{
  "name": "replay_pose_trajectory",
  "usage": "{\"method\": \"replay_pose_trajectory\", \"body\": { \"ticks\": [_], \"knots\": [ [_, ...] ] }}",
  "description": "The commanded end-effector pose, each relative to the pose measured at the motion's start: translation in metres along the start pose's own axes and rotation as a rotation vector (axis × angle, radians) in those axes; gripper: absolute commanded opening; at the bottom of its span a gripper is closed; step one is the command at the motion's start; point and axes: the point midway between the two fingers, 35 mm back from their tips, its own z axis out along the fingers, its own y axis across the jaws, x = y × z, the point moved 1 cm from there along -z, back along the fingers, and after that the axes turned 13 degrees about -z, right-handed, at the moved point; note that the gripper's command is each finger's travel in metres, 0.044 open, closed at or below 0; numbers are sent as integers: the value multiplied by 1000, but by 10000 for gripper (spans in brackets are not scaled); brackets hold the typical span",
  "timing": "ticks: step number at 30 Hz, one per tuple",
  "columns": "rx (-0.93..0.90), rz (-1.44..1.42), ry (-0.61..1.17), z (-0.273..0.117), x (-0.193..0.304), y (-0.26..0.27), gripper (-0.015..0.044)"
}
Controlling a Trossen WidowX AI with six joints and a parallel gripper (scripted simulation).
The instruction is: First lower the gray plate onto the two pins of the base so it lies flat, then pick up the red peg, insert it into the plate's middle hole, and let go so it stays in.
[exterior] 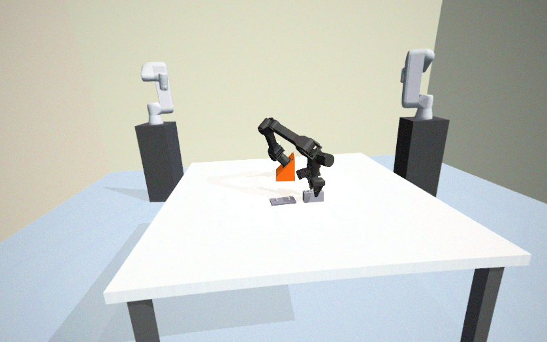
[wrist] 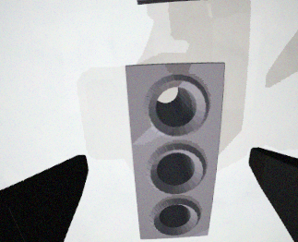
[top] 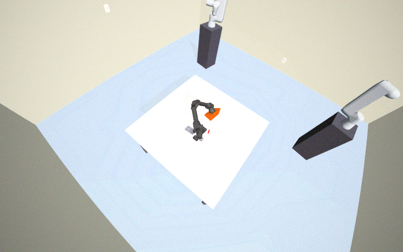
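The gray plate (top: 201, 139) (exterior: 308, 198) (wrist: 140, 152) is a block with three holes in a row facing up, standing on the table beside the base. My gripper (exterior: 314, 193) (wrist: 170, 159) is open and empty. Its black fingers are low over the plate, one on each long side, with a gap to it in the wrist view. The flat gray base (top: 189, 128) (exterior: 276, 203) shows its two pins in the exterior view; only its edge shows at the top of the wrist view. The red peg (top: 208, 131) is apart from the plate, and is hidden in the exterior view and the wrist view.
The black arm rises from an orange wedge mount (top: 210, 116) (exterior: 286, 173) on the white table (top: 212, 175) (exterior: 309, 246). Two white arms on dark pedestals (top: 207, 46) (exterior: 158, 161) stand beyond the table. The arm's shadow falls around the plate.
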Motion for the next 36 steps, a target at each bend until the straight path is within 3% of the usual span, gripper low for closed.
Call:
{"method": "replay_pose_trajectory", "body": {
  "ticks": [1,19,32,36],
  "knots": [
    [1,-5,-5,7,-1,-1,440],
    [2,-5,-8,33,-1,-2,440],
    [2,-5,-8,33,-1,-2,99],
    [2,-5,-8,33,-1,-2,72]
  ]
}}
